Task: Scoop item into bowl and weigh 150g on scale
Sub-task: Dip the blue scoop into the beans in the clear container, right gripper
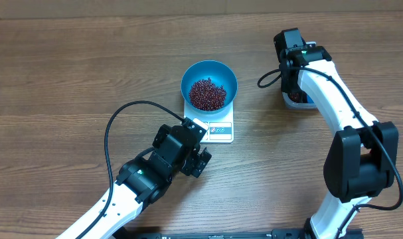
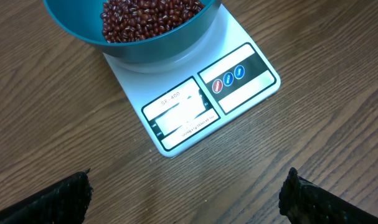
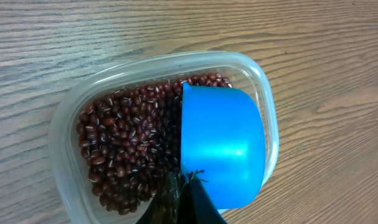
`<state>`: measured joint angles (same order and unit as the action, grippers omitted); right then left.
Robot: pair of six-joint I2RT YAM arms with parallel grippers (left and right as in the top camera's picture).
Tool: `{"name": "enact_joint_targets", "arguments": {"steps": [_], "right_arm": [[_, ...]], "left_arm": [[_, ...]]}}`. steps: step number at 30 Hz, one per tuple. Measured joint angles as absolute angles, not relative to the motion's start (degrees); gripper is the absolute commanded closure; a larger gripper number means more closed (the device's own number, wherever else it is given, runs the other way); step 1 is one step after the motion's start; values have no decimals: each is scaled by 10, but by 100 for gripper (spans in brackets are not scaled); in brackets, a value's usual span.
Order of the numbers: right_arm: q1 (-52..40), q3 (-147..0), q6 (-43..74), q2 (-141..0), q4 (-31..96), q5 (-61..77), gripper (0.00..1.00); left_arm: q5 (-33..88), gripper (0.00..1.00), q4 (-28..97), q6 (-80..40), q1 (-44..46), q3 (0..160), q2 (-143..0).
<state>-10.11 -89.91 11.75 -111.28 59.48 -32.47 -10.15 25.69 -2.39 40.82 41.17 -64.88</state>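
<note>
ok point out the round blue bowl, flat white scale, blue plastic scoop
round blue bowl (image 1: 196, 72): overhead, inner wall
flat white scale (image 2: 179, 115): left wrist, display window
blue plastic scoop (image 3: 223, 143): right wrist, cup back

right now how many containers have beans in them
2: the blue bowl on the scale, and the clear tub off to the right, with the blue scoop in it. Whether the scoop holds beans is hidden.

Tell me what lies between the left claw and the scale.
Nothing but bare wooden table separates the open left claw from the scale, shown in the left wrist view.
</note>
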Motion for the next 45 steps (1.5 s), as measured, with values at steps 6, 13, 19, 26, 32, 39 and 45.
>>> {"name": "enact_joint_targets", "arguments": {"steps": [6, 13, 19, 26, 32, 39, 45], "right_arm": [[-101, -899, 118, -1113, 597, -323, 96], [-101, -890, 117, -1113, 588, -311, 96], [-102, -876, 117, -1113, 573, -286, 96], [-101, -875, 117, -1113, 569, -254, 96], [-98, -876, 117, -1113, 566, -229, 96], [-97, -898, 117, -1113, 573, -166, 96], [-90, -901, 117, -1113, 574, -140, 96]], "left_arm": [[-102, 0, 257, -24, 408, 412, -649], [-102, 1, 257, -24, 408, 412, -649], [-102, 0, 257, -24, 408, 412, -649], [-102, 1, 257, -24, 408, 412, -649], [-102, 0, 257, -24, 408, 412, -649], [-102, 0, 257, -24, 408, 412, -649], [-102, 0, 257, -24, 408, 412, -649]]}}
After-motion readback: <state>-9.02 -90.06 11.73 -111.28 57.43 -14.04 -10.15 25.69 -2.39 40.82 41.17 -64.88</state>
